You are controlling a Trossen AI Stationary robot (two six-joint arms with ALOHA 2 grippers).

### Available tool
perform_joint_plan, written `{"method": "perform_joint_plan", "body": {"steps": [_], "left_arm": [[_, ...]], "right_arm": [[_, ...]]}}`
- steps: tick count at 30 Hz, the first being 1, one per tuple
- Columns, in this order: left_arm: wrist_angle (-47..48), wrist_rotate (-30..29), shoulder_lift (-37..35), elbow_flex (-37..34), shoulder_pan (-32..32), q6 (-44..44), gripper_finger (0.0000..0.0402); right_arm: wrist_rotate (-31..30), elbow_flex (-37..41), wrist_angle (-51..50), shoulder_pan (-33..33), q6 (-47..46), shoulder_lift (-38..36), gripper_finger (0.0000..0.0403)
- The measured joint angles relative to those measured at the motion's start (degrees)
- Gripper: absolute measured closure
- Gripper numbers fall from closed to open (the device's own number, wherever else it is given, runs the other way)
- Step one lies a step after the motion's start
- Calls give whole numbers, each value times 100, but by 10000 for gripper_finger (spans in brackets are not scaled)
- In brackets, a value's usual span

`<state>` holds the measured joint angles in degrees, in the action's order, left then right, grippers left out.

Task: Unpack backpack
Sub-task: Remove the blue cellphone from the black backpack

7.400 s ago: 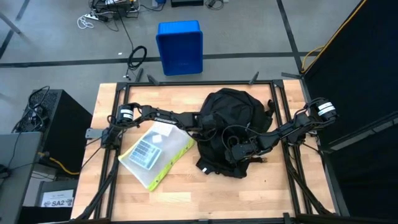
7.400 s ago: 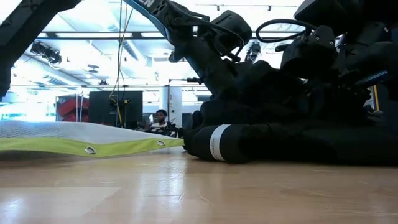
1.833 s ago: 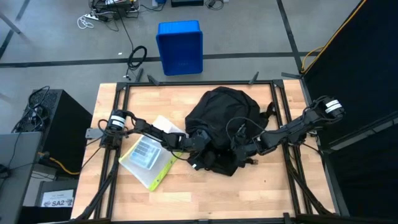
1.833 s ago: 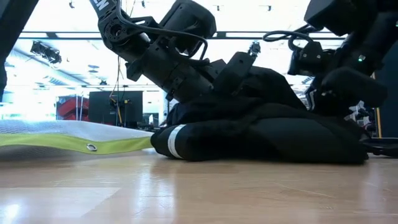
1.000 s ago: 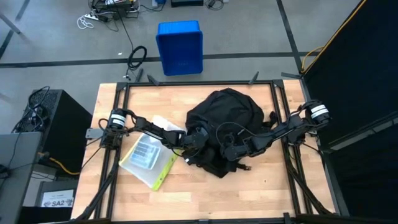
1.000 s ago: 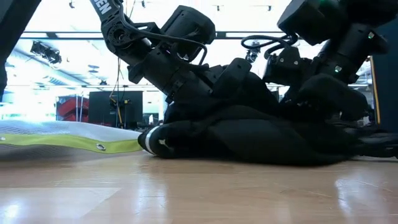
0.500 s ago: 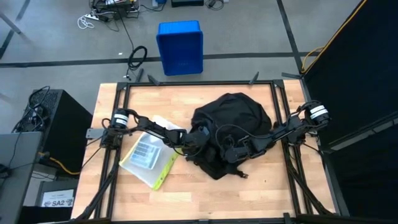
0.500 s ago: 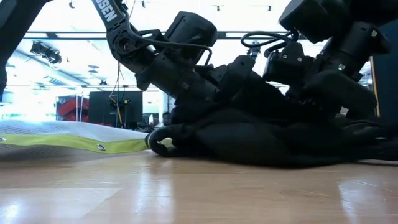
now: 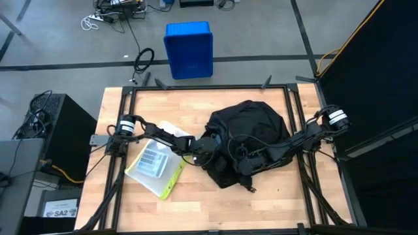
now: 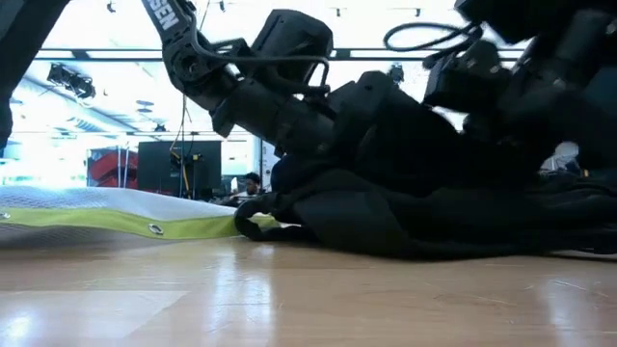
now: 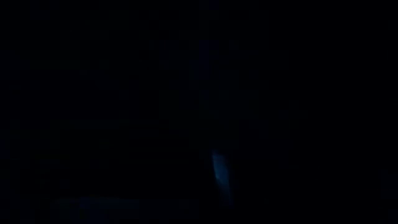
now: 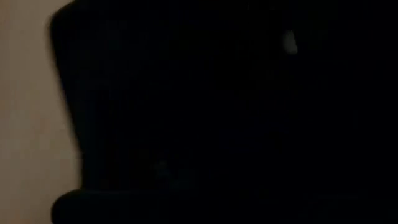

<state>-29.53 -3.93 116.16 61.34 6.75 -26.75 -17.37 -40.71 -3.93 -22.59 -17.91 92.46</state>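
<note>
The black backpack (image 9: 251, 127) lies crumpled in the middle of the table, its underside on the wood (image 10: 434, 226). My left gripper (image 9: 210, 145) comes in from the table's left, and its tip is buried in the backpack's left edge. In the low view it (image 10: 349, 114) slants down into a raised fold. My right gripper (image 9: 243, 164) reaches in from the right onto the backpack's near part, shut. Both wrist views show almost nothing but dark fabric. My left gripper is shut in the fabric at the backpack's left edge (image 9: 217, 143), coming slantwise from the left and above. The black fabric hides the fingers, so the part and the hold cannot be told. My right gripper is shut on fabric at the backpack's near side (image 9: 248, 160), slanting down from the right. The fabric there stands raised (image 10: 501, 106) while the rest lies on the table. The fingers themselves are hidden.
A flat mesh pouch with a yellow-green edge (image 9: 155, 166) lies on the table's left half, close to the backpack (image 10: 116, 220). A strap end (image 9: 251, 189) trails toward the near edge. A blue bin (image 9: 189, 49) stands on the floor beyond the far edge.
The backpack has stayed about where it was. Its near-left end with the white stripe has drawn in and no longer shows. My left gripper has moved toward the table's near edge at about the same height. My right arm has shifted slightly.
</note>
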Motion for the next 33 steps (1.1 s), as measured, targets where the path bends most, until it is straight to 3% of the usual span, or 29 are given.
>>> {"method": "perform_joint_plan", "body": {"steps": [9,18,28,33], "left_arm": [[673,-387,-618,-7,382,554,399],[1324,-1171,-1140,-7,799,604,399],[3220,-1633,-2519,7,1438,619,401],[4363,-2178,-3272,31,1888,308,401]], "right_arm": [[-577,17,-481,-495,-266,-806,403],[-961,15,-887,-442,-391,-910,403],[-1222,18,-1101,-233,-457,-919,403],[-1248,22,-1339,-148,-624,-916,401]]}}
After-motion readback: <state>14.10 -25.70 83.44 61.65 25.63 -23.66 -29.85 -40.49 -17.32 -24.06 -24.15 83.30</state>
